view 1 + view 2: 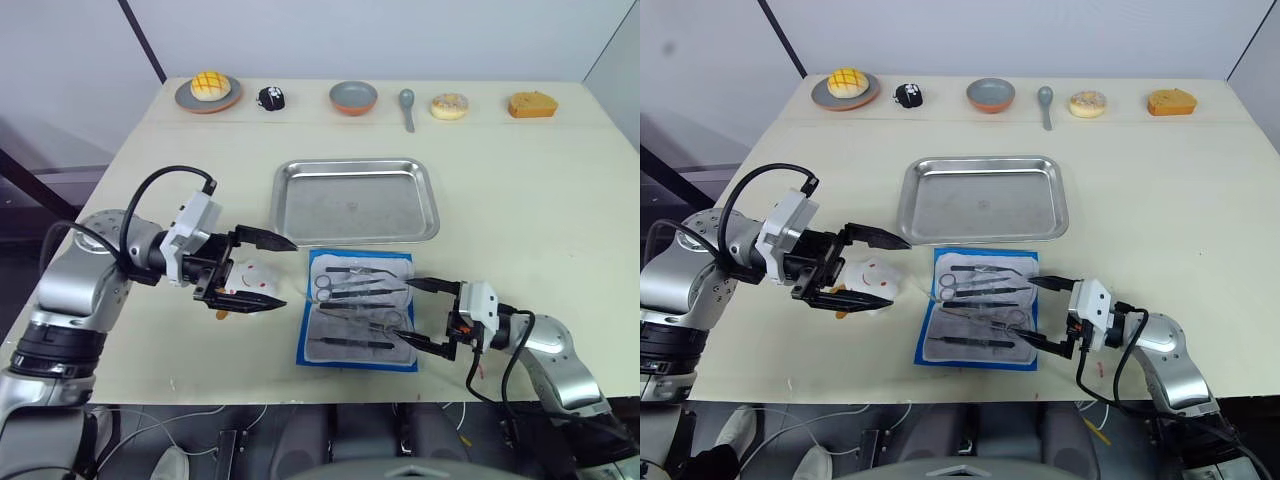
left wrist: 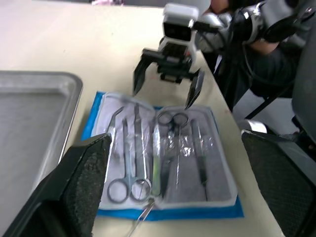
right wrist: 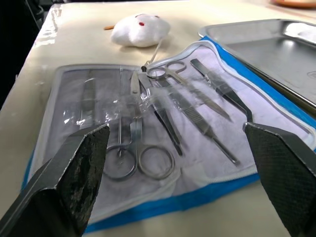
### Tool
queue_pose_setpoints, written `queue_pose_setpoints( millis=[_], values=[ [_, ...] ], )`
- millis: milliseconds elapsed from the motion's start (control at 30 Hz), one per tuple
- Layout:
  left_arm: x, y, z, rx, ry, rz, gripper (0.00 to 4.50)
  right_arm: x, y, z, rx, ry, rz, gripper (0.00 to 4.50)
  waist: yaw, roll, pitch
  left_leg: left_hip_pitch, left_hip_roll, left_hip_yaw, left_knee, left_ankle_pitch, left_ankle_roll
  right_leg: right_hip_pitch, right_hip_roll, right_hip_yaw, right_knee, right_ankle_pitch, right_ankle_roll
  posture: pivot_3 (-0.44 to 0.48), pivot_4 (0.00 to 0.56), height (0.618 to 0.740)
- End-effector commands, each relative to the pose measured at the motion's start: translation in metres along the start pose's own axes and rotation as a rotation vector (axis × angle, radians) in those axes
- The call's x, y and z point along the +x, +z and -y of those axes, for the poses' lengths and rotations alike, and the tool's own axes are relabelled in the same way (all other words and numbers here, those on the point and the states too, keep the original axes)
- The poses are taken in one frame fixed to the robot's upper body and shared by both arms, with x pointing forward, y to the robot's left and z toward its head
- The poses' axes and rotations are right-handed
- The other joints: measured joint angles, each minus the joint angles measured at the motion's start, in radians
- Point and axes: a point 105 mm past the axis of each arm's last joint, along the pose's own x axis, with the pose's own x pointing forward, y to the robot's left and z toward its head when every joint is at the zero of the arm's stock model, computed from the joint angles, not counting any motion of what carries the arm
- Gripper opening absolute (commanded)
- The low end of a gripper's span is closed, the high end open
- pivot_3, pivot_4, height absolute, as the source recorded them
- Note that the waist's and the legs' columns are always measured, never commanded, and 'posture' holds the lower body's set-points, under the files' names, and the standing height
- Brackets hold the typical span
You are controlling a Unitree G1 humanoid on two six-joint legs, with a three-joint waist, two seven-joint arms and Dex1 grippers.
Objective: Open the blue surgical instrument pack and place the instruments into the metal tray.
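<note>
Both claws are wide open and empty, the right claw (image 1: pixel 424 314) at the edge of the opened flat blue fabric pack (image 1: pixel 358 309) where the thin silvery instruments (image 1: pixel 355 293) lie, just beside the empty shallow steel tray (image 1: pixel 355 200) on the tabletop, probably lining up a first pick, the left claw (image 1: pixel 262 270) waiting above a white plush toy (image 1: pixel 869 277).
</note>
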Motion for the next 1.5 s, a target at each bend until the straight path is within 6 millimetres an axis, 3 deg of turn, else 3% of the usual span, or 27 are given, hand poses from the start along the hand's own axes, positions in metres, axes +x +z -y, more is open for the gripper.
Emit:
queue_pose_setpoints(
  millis=[33, 400, 900, 1333, 1433, 1500],
  values=[
    [0.004, 0.007, 0.012, 0.043, -0.086, 0.036, 4.45, 0.002, -0.002, -0.001, -0.023, 0.005, -0.011, 4.5, 0.001, 0.0, 0.0, 0.0, 0.0, 0.0, 0.0, 0.0, 0.0, 0.0, 0.0, 0.0, 0.0, 0.0, 0.0, 0.0, 0.15, 0.732],
    [0.004, -0.001, 0.013, 0.027, -0.074, 0.043, 4.45, 0.004, -0.031, -0.003, 0.068, 0.003, -0.16, 4.5, -0.001, -0.001, 0.0, 0.001, 0.0, 0.0, 0.0, 0.0, 0.0, 0.0, 0.0, 0.0, 0.0, 0.0, 0.0, 0.0, 0.15, 0.732],
    [0.008, -0.013, 0.006, 0.026, -0.06, 0.045, 4.45, 0.004, -0.045, -0.01, 0.181, -0.004, -0.237, 4.5, -0.001, -0.003, -0.002, 0.001, 0.0, 0.0, 0.0, 0.0, 0.0, 0.001, 0.001, 0.0, 0.0, 0.0, 0.0, 0.0, 0.15, 0.732],
    [0.025, -0.032, -0.04, 0.03, 0.025, -0.018, 4.45, 0.006, -0.05, -0.01, 0.154, 0.021, -0.254, 4.5, -0.004, -0.008, -0.005, 0.002, 0.0, 0.0, 0.0, 0.0, 0.0, 0.001, 0.002, 0.0, 0.001, 0.0, 0.0, 0.0, 0.15, 0.732],
    [0.032, -0.038, -0.047, 0.043, 0.014, -0.044, 3.69, 0.006, -0.05, -0.011, 0.151, 0.021, -0.254, 4.5, -0.004, -0.008, -0.005, 0.002, 0.001, -0.001, 0.0, 0.0, 0.0, 0.001, 0.002, 0.001, 0.001, 0.0, 0.0, 0.0, 0.15, 0.732],
    [0.035, -0.044, -0.05, 0.069, 0.014, -0.079, 2.82, 0.006, -0.05, -0.01, 0.149, 0.019, -0.253, 4.5, -0.004, -0.009, -0.005, 0.002, 0.0, -0.001, 0.0, 0.0, 0.0, 0.001, 0.003, 0.001, 0.001, 0.0, 0.0, 0.0, 0.15, 0.732]
  ],
)
